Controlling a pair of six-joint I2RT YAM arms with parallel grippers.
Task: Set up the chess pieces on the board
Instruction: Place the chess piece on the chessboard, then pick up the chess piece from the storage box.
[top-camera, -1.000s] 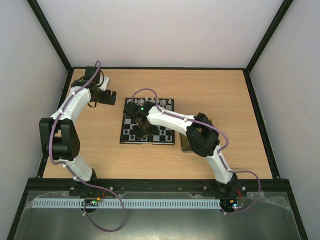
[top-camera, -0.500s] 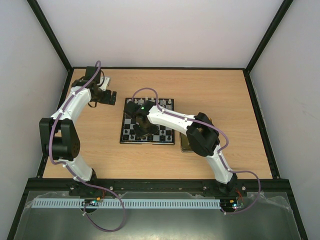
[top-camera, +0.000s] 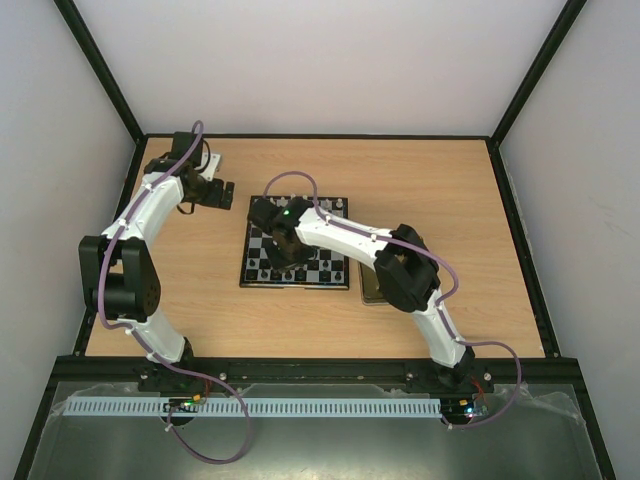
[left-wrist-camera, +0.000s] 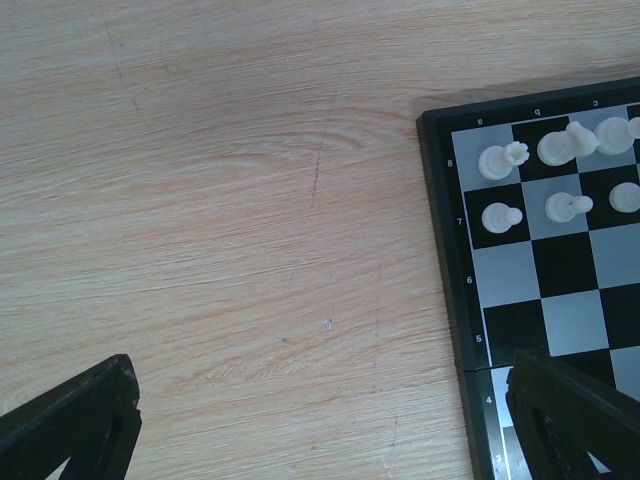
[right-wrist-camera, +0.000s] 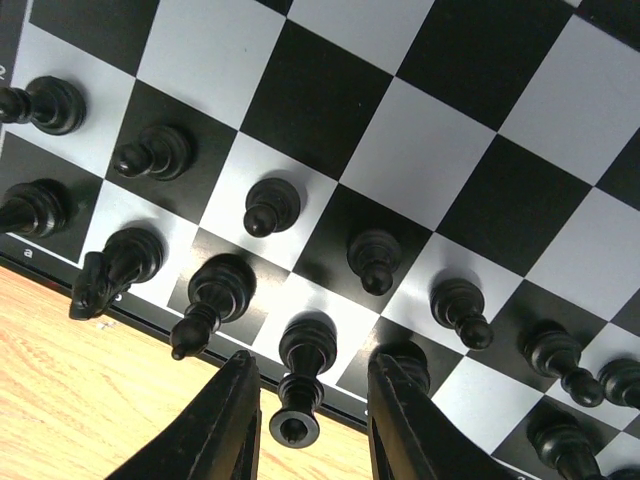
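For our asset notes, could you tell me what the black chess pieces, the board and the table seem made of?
The black chess pieces look like glossy plastic, given their soft highlights. The board has smooth, sheened checks: plastic or metal, I cannot tell. The table: matte wood or wood-look laminate, showing grain lines.

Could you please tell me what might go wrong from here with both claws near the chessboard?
The right claw is open astride a black piece in the crowded back row; drifting sideways could topple its neighbour. That row borders the rim of the board, so a knocked piece might roll onto the table. One finger of the left claw hangs just beside the rim; lowering it could shift the board.
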